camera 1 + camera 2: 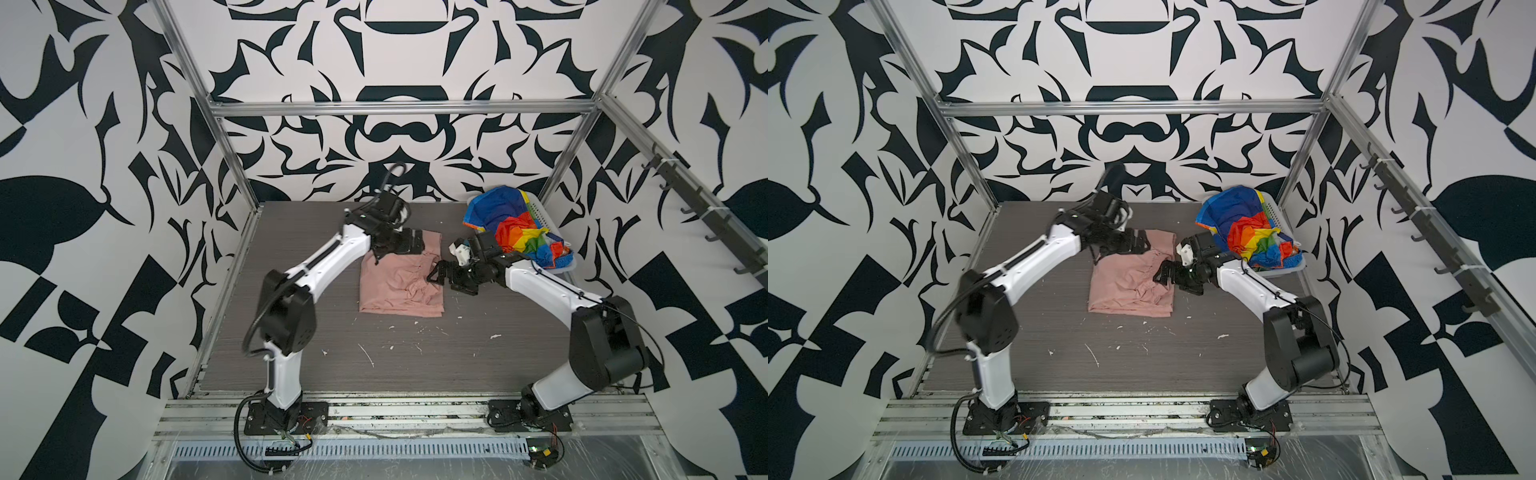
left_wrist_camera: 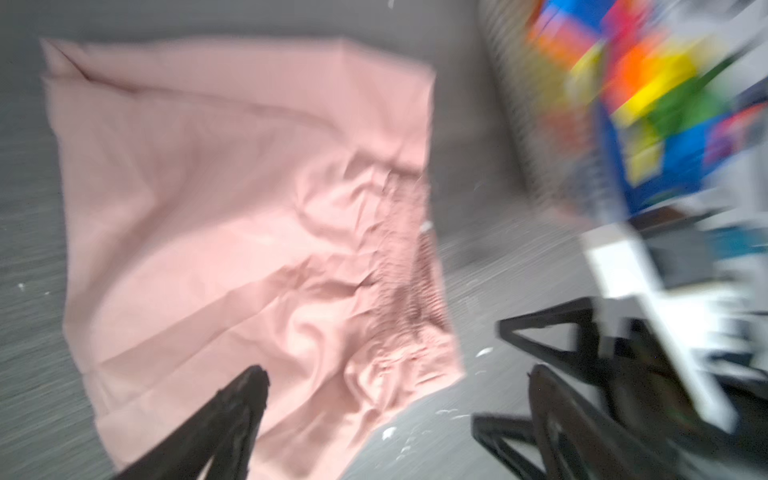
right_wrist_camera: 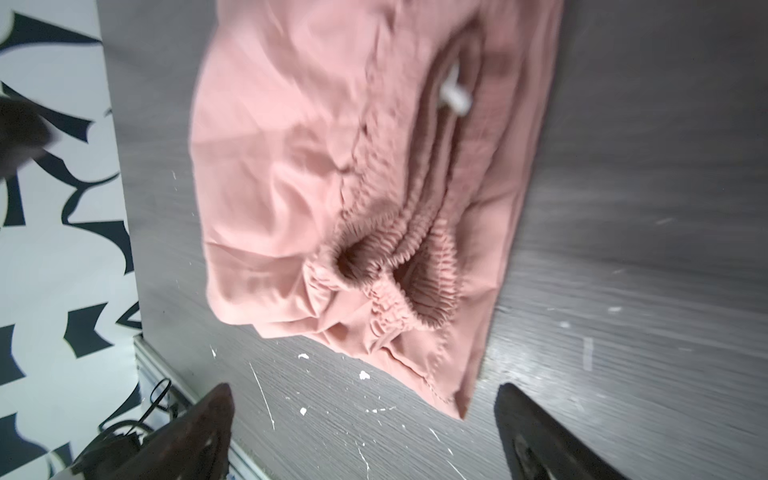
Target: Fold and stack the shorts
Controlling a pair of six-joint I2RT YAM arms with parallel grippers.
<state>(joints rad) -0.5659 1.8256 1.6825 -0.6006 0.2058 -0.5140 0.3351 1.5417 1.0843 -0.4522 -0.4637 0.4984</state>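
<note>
We have the salmon-pink shorts (image 1: pixel 399 291) folded on the table (image 1: pixel 316 357) between our two grippers.
The cloth lies in a rough square with its gathered waistband bunched on the side facing the right gripper (image 1: pixel 436 276). That gripper hangs just beside the waistband edge, jaws spread, holding nothing. Our left gripper (image 1: pixel 411 246) is over the far edge of the shorts. Its fingers (image 2: pixel 237 411) are wide apart and empty, and they are held above the fabric, not touching it. Behind the right gripper, the rainbow-striped shorts (image 1: pixel 515 232) are heaped in the white basket (image 1: pixel 544 216), draped over its rim and apart from the pink pair.
</note>
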